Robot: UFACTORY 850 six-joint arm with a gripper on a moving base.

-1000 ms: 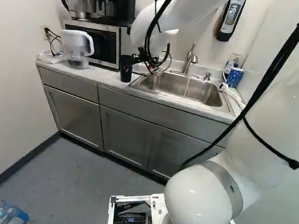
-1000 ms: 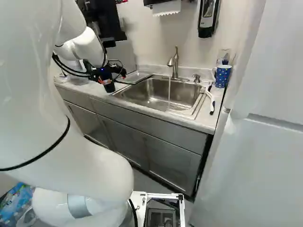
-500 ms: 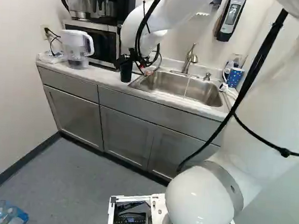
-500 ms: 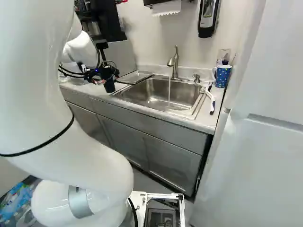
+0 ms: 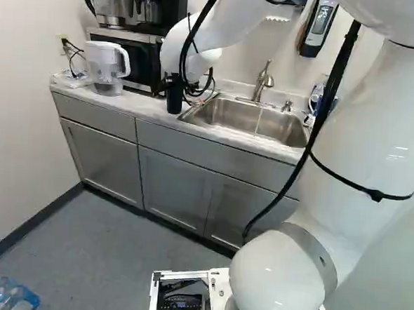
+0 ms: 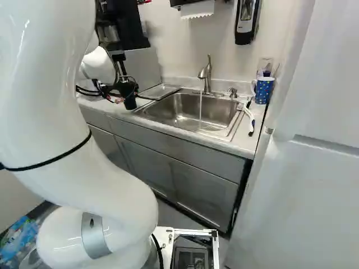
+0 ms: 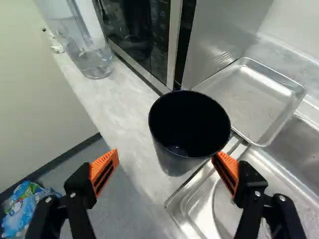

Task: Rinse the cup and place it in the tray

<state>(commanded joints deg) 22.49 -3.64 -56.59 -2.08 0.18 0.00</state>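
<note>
The shiny steel sink (image 6: 168, 112) has the round, black, open-topped cup (image 7: 164, 157) just beside it, apparently upright on the pale marbled counter (image 7: 132, 112) close to the front edge. The black two-fingered gripper with orange pads (image 7: 165, 155) stands wide open near the cup, holding nothing, its sink-side finger close by the rim and the other well apart. That uneven spacing looks like the main risk: closing from here, the sink-side pad could press first and tip or shove the cup towards the front edge, so centring should come first. Gripping only near the lip might also let it swing or slip, more so if the smooth wall is wet. A thin stream of water (image 6: 200, 106) falls into the sink from the brushed-metal faucet (image 6: 207, 78); a cup brought in off-line would miss it, or splash the wrist cables. The shallow silver metal tray (image 7: 249, 97) lies just beside the sink, and its raised lip could catch the cup's base if set down too low.
</note>
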